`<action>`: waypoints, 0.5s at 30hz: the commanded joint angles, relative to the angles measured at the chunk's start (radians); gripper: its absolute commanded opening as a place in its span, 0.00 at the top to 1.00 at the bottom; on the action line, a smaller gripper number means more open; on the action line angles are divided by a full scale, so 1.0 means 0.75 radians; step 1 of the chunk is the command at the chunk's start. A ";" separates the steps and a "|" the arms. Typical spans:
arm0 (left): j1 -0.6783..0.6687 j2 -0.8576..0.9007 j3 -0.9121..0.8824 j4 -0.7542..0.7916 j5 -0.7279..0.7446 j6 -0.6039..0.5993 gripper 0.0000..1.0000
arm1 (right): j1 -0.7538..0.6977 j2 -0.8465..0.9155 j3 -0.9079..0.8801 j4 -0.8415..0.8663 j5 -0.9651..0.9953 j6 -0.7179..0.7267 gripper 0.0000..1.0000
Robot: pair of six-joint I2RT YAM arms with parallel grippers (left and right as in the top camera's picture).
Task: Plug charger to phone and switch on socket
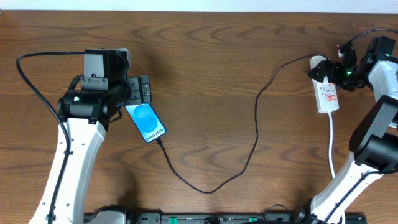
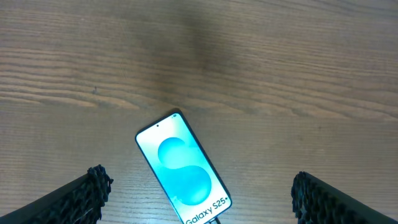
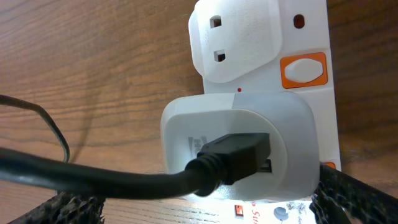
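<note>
Overhead view first: where is the phone?

– Your phone (image 1: pixel 146 122) lies flat on the wooden tabletop (image 1: pixel 211 74), left of centre, blue screen up, turned diagonally. Your left gripper (image 1: pixel 142 92) hovers just past its top end, spread wide. In the left wrist view its fingers (image 2: pixel 84 199) stand well apart, one on each side of the phone, touching nothing.

– And the charger?

– Your charger (image 1: pixel 256 134) is a thin black cable. Its tip meets the phone's bottom edge. From there it loops toward the near edge, climbs across the middle of the tabletop and ends at the socket (image 1: pixel 328 96). That is a white strip at the far right, with a thick white cord (image 1: pixel 331 140) trailing toward the near edge.

– What does the right wrist view show?

– The charger's black plug (image 3: pixel 236 152) sits in a white adapter (image 3: pixel 186 124), which is plugged into the socket. Beside the next outlet is a white switch (image 3: pixel 303 70) in an orange frame; you cannot tell whether it is on. Your right gripper (image 1: pixel 324 70) hangs over that end of the strip, spread wide. Its fingers (image 3: pixel 354 193) flank the adapter, gripping nothing.
</note>
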 commanded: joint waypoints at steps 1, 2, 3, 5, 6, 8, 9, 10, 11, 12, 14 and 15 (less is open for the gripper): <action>-0.001 0.004 0.017 -0.003 -0.022 0.022 0.05 | 0.048 0.026 -0.041 -0.024 -0.131 0.028 0.01; -0.001 0.004 0.017 -0.003 -0.022 0.022 0.05 | 0.048 0.026 -0.042 -0.024 -0.130 0.038 0.01; -0.001 0.004 0.017 -0.003 -0.022 0.022 0.05 | 0.049 0.026 -0.042 -0.024 -0.131 0.042 0.01; -0.001 0.004 0.017 -0.003 -0.022 0.022 0.05 | 0.049 0.026 -0.042 -0.024 -0.131 0.046 0.01; -0.001 0.004 0.017 -0.003 -0.022 0.021 0.04 | 0.049 0.026 -0.042 -0.024 -0.130 0.046 0.01; -0.001 0.004 0.017 -0.003 -0.022 0.022 0.05 | 0.050 0.026 -0.042 -0.024 -0.130 0.046 0.01; -0.001 0.004 0.017 -0.003 -0.022 0.022 0.05 | 0.050 0.026 -0.042 -0.024 -0.130 0.046 0.01; -0.001 0.004 0.017 -0.003 -0.022 0.022 0.05 | 0.051 0.026 -0.042 -0.025 -0.130 0.046 0.01; -0.001 0.004 0.017 -0.003 -0.022 0.022 0.05 | 0.052 0.026 -0.043 -0.024 -0.130 0.046 0.01; -0.001 0.004 0.017 -0.003 -0.022 0.022 0.05 | 0.055 0.026 -0.045 -0.023 -0.130 0.046 0.01; -0.001 0.004 0.017 -0.003 -0.022 0.022 0.05 | 0.061 0.026 -0.055 -0.017 -0.130 0.046 0.01; -0.001 0.004 0.017 -0.003 -0.022 0.022 0.05 | 0.064 0.026 -0.063 -0.012 -0.130 0.046 0.01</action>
